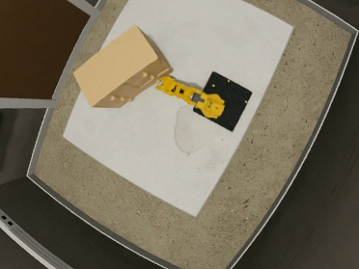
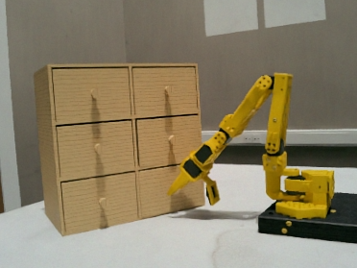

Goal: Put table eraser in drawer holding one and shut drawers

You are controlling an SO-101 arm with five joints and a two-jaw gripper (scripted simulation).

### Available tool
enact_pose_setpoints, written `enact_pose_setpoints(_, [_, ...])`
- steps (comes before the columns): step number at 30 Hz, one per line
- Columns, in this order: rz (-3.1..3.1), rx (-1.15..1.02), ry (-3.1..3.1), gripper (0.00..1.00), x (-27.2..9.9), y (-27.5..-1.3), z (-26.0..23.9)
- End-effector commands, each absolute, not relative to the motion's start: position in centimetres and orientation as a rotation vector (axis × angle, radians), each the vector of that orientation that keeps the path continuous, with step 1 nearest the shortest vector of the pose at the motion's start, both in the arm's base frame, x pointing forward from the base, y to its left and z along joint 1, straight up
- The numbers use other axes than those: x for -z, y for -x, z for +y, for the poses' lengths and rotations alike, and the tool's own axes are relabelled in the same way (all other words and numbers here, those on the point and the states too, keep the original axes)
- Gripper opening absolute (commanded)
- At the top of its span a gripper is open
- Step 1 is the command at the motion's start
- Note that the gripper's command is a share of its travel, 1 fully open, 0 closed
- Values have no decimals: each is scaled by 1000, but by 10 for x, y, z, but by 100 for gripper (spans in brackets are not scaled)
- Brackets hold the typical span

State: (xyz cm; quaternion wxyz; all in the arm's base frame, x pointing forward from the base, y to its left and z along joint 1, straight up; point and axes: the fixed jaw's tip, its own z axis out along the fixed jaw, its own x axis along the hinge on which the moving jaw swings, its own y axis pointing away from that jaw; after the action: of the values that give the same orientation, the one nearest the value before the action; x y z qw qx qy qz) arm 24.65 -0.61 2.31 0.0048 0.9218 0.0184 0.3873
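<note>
A tan wooden cabinet (image 1: 116, 70) (image 2: 96, 140) with six knobbed drawers stands on the white mat; every drawer front sits flush and shut. My yellow gripper (image 1: 159, 84) (image 2: 192, 197) hangs low, right in front of the bottom right drawer and hides its knob. Its jaws are wide open, and I see nothing between them. No eraser shows on the table in either view.
The arm's black base plate (image 1: 232, 97) (image 2: 307, 227) sits to the right of the cabinet on the white mat (image 1: 145, 146). Sandy table surface (image 1: 270, 174) rings the mat, with a raised grey rim around it.
</note>
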Motion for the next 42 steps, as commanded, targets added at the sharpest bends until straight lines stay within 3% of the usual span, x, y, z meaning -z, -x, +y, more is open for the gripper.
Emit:
enact_pose_setpoints(1, [57, -1214, -2888, 21, -23, -246, -6])
enact_pose_setpoints(25, [-19, -1229, -2904, 21, -55, -214, -6])
enact_pose_setpoints(35, [-19, -1229, -2904, 21, -55, -214, -6])
enact_pose_setpoints(42, [113, -1313, -2888, 21, -69, -204, 8])
